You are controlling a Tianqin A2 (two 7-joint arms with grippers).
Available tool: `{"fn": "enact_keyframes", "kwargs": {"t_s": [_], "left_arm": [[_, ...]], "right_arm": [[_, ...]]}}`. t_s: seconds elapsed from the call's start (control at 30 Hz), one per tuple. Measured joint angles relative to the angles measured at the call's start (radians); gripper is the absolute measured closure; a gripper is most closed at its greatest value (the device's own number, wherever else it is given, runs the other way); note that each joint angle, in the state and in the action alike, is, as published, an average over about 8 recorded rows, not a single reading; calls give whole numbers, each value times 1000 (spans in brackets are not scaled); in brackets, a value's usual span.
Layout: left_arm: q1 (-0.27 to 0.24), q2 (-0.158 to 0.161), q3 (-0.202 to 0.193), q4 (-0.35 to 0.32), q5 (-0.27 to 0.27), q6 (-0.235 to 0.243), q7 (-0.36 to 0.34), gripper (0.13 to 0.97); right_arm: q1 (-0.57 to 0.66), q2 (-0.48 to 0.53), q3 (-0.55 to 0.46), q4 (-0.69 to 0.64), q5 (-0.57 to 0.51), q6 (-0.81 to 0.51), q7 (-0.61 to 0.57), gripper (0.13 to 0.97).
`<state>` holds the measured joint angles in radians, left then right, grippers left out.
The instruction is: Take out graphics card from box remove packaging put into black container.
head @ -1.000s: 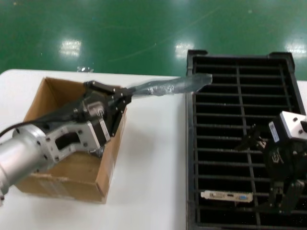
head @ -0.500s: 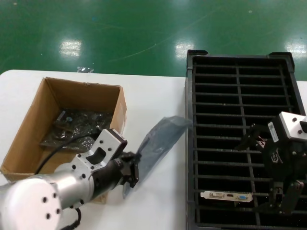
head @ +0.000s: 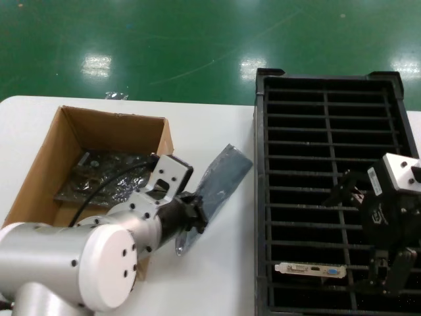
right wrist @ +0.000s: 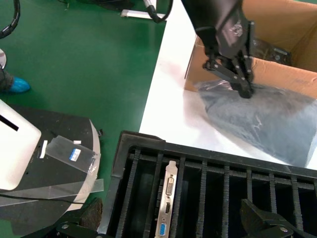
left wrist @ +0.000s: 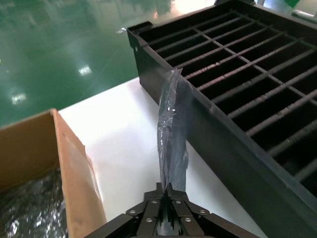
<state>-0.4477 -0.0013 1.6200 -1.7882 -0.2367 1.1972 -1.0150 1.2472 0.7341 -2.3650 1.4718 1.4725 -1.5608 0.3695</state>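
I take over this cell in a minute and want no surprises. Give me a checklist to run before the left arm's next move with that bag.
1. Left gripper pinched on the packaging: ok, jaws closed on its upper edge.
2. Packaging free of the box: ok, it hangs over the white table between box and black container.
3. Bag empty: cannot tell; it looks flat and thin edge-on.
4. Graphics card stowed: ok, standing in a near slot of the container, bracket up.
5. Right gripper out of the way: ok, over the container's near right corner, apart from the bag.
6. Box contents: more bagged boards remain.
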Motion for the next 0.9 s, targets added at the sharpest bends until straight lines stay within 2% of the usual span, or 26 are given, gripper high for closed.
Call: {"fn": "enact_keyframes", "kwargs": {"t_s": [0.13, 0.3, 0.43, 0.53, 0.6, 0.7, 0.73, 0.9], "left_arm": [[-28, 0, 27, 33, 7, -28, -21, 937], [-59, 1, 43, 54, 8, -54, -24, 882], [-78, -1, 44, 45, 5, -68, -6, 849], [-92, -8, 42, 18, 5, -82, 26, 792], [-100, -18, 43, -7, 12, -98, 60, 753], [-107, -49, 61, -56, 45, -138, 139, 696], [-107, -63, 73, -73, 64, -155, 173, 696], [-82, -143, 147, -155, 206, -261, 366, 562]], "right_arm": [[0, 0, 0, 0, 0, 0, 0, 129], [0, 0, 0, 0, 0, 0, 0, 129], [0, 0, -1, 0, 0, 0, 0, 129], [0, 0, -1, 0, 0, 0, 0, 129], [0, 0, -1, 0, 0, 0, 0, 129], [0, 0, -1, 0, 0, 0, 0, 129], [0, 0, -1, 0, 0, 0, 0, 129], [0, 0, -1, 0, 1, 1, 0, 129]]}}
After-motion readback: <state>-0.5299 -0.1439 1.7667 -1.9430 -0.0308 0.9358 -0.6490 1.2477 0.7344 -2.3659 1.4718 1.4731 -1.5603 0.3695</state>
